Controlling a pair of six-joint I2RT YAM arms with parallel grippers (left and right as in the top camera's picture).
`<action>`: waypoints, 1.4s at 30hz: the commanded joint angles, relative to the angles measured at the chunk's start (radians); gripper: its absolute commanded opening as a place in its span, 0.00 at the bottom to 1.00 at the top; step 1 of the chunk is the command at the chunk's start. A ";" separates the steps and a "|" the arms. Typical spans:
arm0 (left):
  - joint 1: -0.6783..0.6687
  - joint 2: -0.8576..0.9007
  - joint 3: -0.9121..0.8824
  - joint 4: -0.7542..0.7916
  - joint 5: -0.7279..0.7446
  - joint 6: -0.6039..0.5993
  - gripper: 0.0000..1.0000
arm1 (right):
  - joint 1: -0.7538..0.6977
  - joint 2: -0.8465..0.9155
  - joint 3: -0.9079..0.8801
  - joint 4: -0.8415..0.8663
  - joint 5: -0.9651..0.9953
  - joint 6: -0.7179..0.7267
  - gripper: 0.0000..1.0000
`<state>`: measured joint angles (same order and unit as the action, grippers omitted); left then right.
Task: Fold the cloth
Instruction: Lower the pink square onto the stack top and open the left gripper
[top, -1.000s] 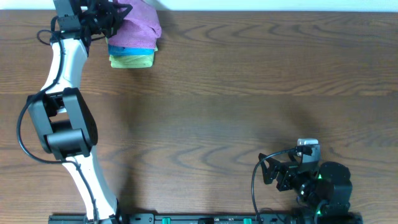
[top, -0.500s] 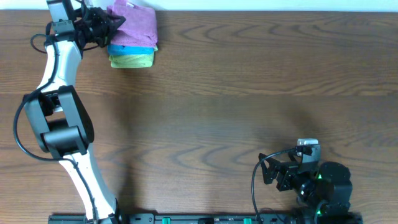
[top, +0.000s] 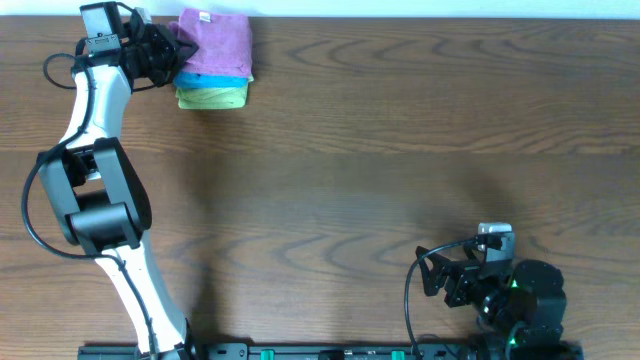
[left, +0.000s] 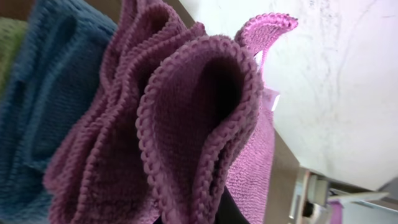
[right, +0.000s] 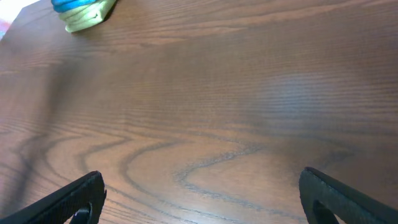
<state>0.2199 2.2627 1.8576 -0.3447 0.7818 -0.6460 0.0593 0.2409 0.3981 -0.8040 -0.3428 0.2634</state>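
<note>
Overhead view: a wooden table (top: 380, 150) carries, at its far left edge, a stack of three cloths. The cloth (top: 218, 42), lavender-purple and roughly folded, lies on top, above a bright blue cloth (top: 212, 78) and a yellow-green cloth (top: 212, 97) at the bottom. The left arm (top: 95, 130) reaches along the table's left side, and the left gripper (top: 168, 48) sits against the left edge of the purple cloth, where a corner of the fabric is drawn toward it. The right gripper (top: 432, 275) rests near the table's near right edge, well apart from the stack, with bare wood around it. Left wrist view: the cloth fills the frame as upright, bunched folds with beaded hems. The folds converge at the bottom centre, where a dark part of the gripper shows. The fingers themselves are mostly hidden, but they stand pressed together, and the gathered fabric looks pinched between them. The blue cloth lies to the left, with a sliver of the yellow-green one in the upper left corner. A white marbled surface (left: 336, 81) lies behind the purple folds at the right. Right wrist view: the two black fingers (right: 78, 199) appear at the lower left and lower right corners, spread wide, with only table grain between them. The blue and yellow-green cloths show far off at the upper left.
</note>
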 joint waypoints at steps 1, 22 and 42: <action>0.003 0.010 0.029 -0.006 -0.059 0.045 0.07 | -0.010 -0.007 -0.002 -0.001 0.003 0.013 0.99; 0.016 0.009 0.029 -0.007 -0.097 0.072 0.75 | -0.010 -0.007 -0.002 -0.001 0.003 0.013 0.99; 0.065 0.000 0.031 -0.007 -0.048 0.087 0.83 | -0.010 -0.007 -0.002 -0.001 0.003 0.013 0.99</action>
<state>0.2733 2.2627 1.8595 -0.3485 0.7193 -0.5930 0.0593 0.2409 0.3981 -0.8040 -0.3428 0.2634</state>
